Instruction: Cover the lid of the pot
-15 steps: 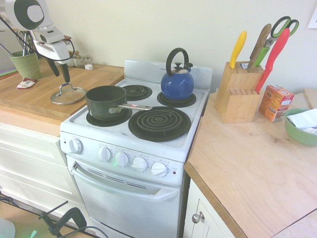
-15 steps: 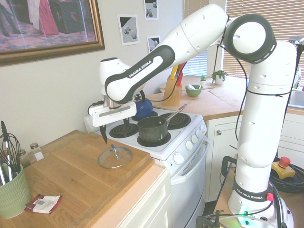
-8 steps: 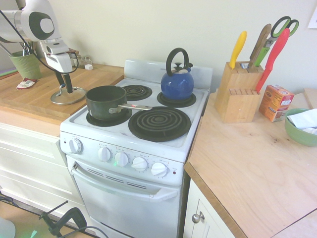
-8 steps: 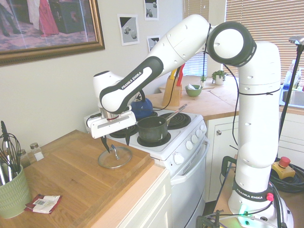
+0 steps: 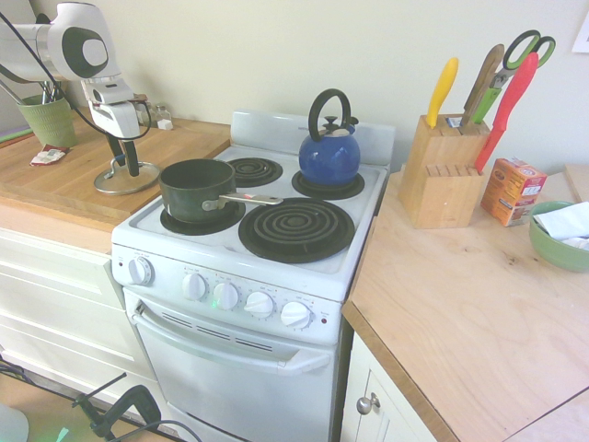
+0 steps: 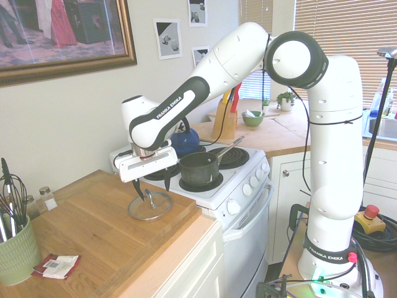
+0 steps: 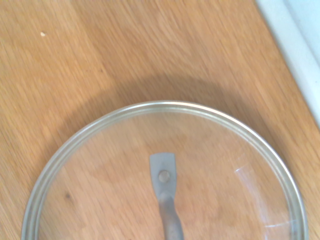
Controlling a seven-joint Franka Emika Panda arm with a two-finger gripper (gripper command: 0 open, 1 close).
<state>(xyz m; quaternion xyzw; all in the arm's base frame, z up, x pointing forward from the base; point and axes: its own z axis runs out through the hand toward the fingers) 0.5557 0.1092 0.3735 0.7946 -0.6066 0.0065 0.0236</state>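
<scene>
Wrist view: lid (image 7: 165,175) cut off by the frame edge, only part of rim and handle strap visible. First exterior view: tool (image 5: 124,158) fingers partly hide lid handle; contact cannot be told. Labels on small jars (image 5: 162,116) too small to read.

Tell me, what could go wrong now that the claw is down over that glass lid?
The gripper stands open around the lid's thin handle; a slightly off-centre close might slip off it or push the lid across the wooden counter.
The lid is glass, so a weak hold could drop it on the way.
The pot's long handle sticks out sideways, and a low carry could knock it.
</scene>
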